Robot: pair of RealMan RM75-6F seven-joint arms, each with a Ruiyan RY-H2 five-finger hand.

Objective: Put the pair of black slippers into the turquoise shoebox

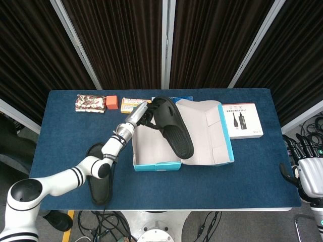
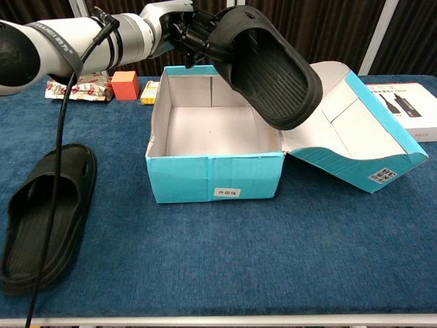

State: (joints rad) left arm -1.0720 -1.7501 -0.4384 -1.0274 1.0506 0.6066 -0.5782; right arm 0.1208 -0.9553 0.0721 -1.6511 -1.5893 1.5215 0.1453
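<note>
Slipper (image 2: 270, 72) hangs tilted, sole showing, above the open shoebox (image 2: 213, 179), gripped by the left robot hand (image 2: 194, 31). The right robot hand (image 1: 307, 169) rests off the counter's (image 1: 151, 184) edge, fingers apart, holding nothing.

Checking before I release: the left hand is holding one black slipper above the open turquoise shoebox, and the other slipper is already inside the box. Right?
Not quite. The left hand does hold one black slipper above the open turquoise shoebox, but the other slipper is not inside. The chest view shows it lying on the table to the left of the box, whose interior is empty.
</note>
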